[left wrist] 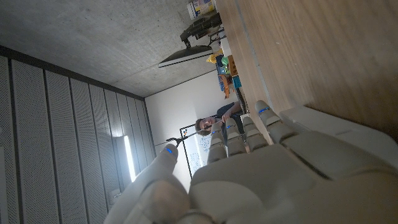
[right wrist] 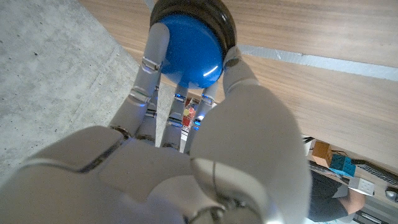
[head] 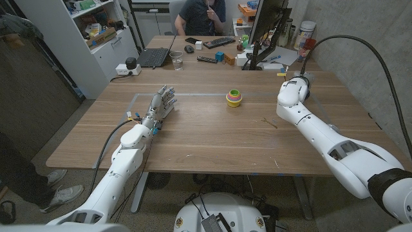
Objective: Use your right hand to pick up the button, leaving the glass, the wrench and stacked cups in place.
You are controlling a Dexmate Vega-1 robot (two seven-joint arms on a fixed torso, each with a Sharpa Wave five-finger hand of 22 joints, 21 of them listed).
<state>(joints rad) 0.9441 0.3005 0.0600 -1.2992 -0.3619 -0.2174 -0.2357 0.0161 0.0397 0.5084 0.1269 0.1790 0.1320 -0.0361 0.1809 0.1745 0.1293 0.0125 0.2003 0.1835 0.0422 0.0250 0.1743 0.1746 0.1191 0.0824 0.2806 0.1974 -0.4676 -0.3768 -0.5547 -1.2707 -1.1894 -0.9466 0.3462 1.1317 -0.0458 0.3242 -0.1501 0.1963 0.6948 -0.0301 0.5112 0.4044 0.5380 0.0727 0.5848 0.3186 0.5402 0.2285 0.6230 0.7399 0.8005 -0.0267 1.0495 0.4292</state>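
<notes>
The button is held: in the right wrist view the right hand has its fingers wrapped around the blue button, a domed blue cap in a black ring, with fingers on either side of it and the wooden counter beyond. Whether the button sits on the counter or is already raised off it cannot be told from these pictures. In the head view the right arm reaches toward the counter's far right corner, and the hand itself is hidden behind the forearm there, so the button's place is best judged as near that far right corner.

My reading is that the grasp is made; whether the lift is under way stays open. The next move calls for a steady carry with the fingers kept firm on the black ring, since the dome looks smooth and could slip.

The left hand waits with fingers spread and nothing in it, standing near the counter's left edge, well apart from everything else.

Counted: one button; one set of stacked cups, brightly coloured, standing near the middle of the far edge, well apart from the right arm; one glass, on the desk beyond the counter. A thin small wrench lies on the counter near the right arm.
</notes>
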